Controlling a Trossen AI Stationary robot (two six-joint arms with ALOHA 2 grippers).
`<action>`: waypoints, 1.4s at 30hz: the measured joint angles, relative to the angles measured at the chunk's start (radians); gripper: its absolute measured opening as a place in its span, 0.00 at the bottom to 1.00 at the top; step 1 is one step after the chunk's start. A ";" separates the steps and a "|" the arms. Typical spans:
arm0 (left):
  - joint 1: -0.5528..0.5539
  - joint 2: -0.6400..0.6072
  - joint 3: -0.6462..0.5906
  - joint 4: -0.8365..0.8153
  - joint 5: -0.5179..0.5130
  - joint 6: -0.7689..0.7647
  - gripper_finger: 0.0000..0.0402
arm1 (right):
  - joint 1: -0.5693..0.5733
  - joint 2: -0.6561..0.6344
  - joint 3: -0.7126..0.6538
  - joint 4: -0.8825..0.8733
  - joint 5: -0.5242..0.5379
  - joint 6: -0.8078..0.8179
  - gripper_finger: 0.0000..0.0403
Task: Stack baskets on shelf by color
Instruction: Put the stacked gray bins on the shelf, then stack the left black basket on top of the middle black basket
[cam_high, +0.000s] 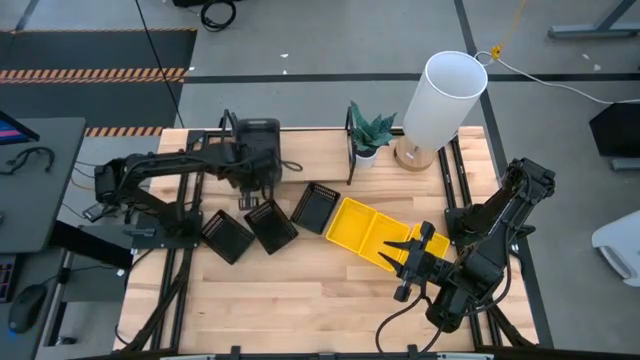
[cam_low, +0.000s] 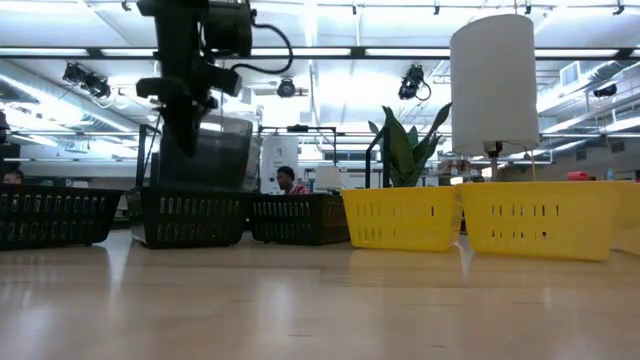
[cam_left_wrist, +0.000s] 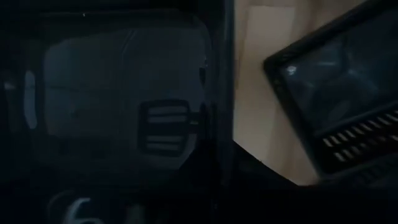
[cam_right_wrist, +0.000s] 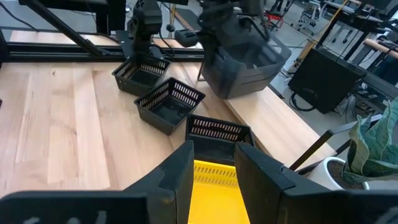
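High view: grey basket (cam_high: 257, 140) held by left gripper (cam_high: 253, 185) over shelf (cam_high: 300, 150)

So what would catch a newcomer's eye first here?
Probably the bright yellow baskets right of the table's centre, with the right gripper open at their near edge. Next, the dark grey bin held up off the table by the left gripper at the shelf, above three black slatted baskets.
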 joint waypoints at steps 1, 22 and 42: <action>0.021 0.000 -0.001 0.004 0.007 0.012 0.04 | 0.000 0.000 0.000 0.001 -0.001 0.000 0.30; 0.091 0.000 -0.001 -0.037 -0.114 0.052 0.36 | 0.001 0.010 0.000 0.048 -0.039 -0.018 0.30; -0.251 0.000 0.223 -0.222 -0.212 -0.253 0.38 | 0.000 0.010 0.000 0.055 -0.037 -0.018 0.30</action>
